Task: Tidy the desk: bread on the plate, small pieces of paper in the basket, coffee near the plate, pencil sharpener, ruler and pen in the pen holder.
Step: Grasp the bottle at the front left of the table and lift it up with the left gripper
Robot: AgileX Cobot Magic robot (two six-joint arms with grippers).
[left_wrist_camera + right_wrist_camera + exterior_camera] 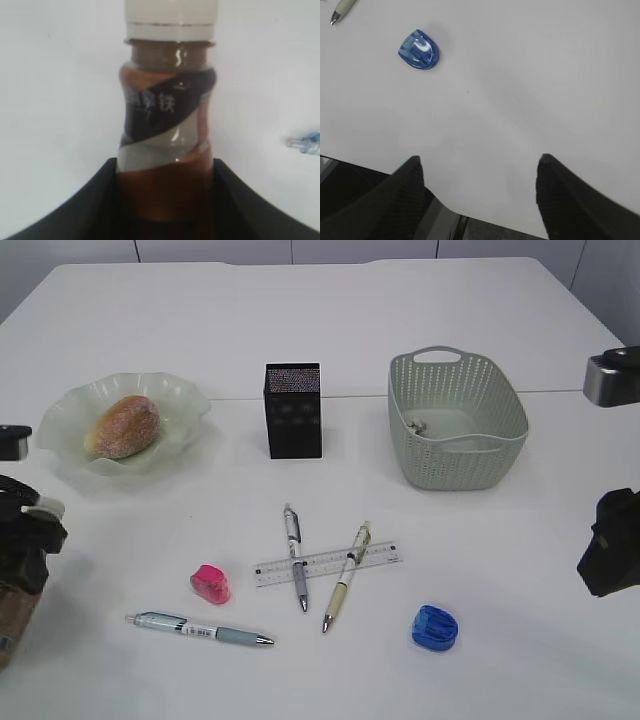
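My left gripper (165,167) is shut on the coffee (167,115), a brown bottle with a white cap, at the desk's left edge (10,615). The bread (122,426) lies in the plate (185,392). Beside the black pen holder (293,410) stands the basket (455,420). The ruler (327,564) lies under two pens (296,558) (346,576). A third pen (200,629) lies nearer, next to a pink pencil sharpener (210,583). A blue pencil sharpener (434,627) (419,50) lies ahead of my right gripper (480,159), which is open with nothing in it.
A small pale scrap (415,425) lies inside the basket. The desk (520,540) has a thin seam running behind the holder. My right arm (610,545) sits at the right edge, above the table's front corner.
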